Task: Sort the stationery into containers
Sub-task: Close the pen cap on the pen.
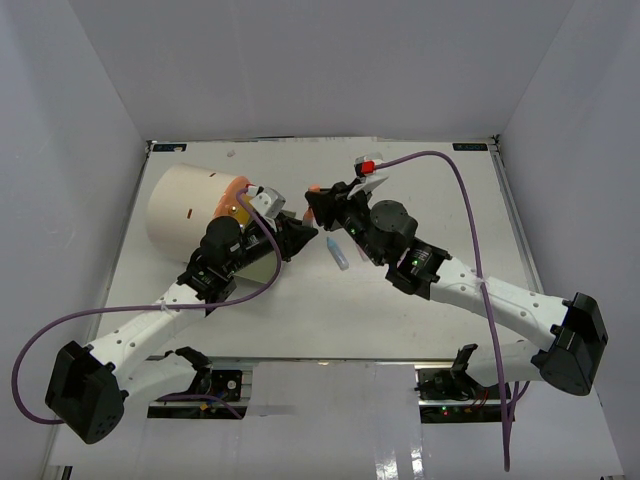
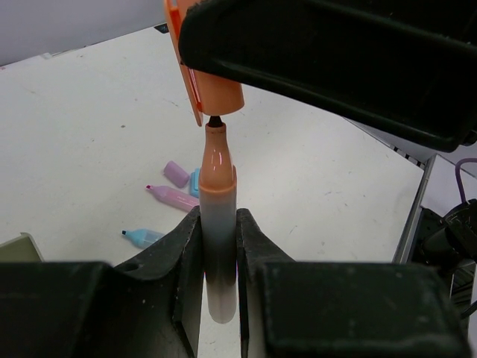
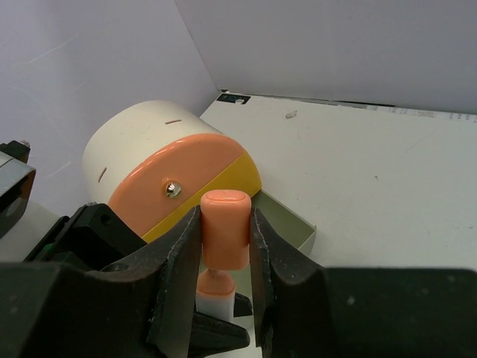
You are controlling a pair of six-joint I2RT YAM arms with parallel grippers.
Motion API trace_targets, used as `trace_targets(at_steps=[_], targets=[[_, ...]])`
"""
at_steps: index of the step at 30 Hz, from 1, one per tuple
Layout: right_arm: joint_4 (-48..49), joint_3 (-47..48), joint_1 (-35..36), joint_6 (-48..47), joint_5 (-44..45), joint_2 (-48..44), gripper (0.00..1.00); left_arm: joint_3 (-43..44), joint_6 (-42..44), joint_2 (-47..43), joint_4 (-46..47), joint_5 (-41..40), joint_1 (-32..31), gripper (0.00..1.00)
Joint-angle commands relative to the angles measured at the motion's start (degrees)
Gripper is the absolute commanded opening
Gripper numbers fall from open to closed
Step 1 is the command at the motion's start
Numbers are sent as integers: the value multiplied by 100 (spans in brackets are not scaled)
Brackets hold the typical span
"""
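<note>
- Your left gripper [image 2: 218, 218] has its jaws clamped on the pale barrel of the orange highlighter [image 2: 218, 175]. It stands upright between them, with the black nib bare beyond the fingertips.
- Your right gripper [image 3: 226, 216] has its jaws pressed on the orange cap [image 3: 226, 224], whose mouth is directly at the nib. I cannot tell whether they touch.
- I judge that each arm holds one half so that the cap goes straight on and the pen is closed before storing.
- The barrel fades from white between the jaws to orange near the tip. The cap is the same orange and has a flat clip.
- Beyond the right jaws lies the cream cylinder container [image 3: 141, 138], with its open drawer [image 3: 291, 224] nearest to them.
- Beyond the left jaws, a pink highlighter [image 2: 175, 198] and a blue highlighter [image 2: 143, 236] lie loose on the table [image 2: 89, 112].
</note>
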Motion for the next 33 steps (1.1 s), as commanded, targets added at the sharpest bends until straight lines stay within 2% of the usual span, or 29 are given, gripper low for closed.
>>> trace_targets(at_steps=[1, 33], targets=[[396, 33, 56, -72, 113, -33, 8, -62, 25, -110, 83, -28, 29, 25], [370, -406, 319, 200, 131, 2, 8, -290, -168, -400, 434, -318, 55, 24]])
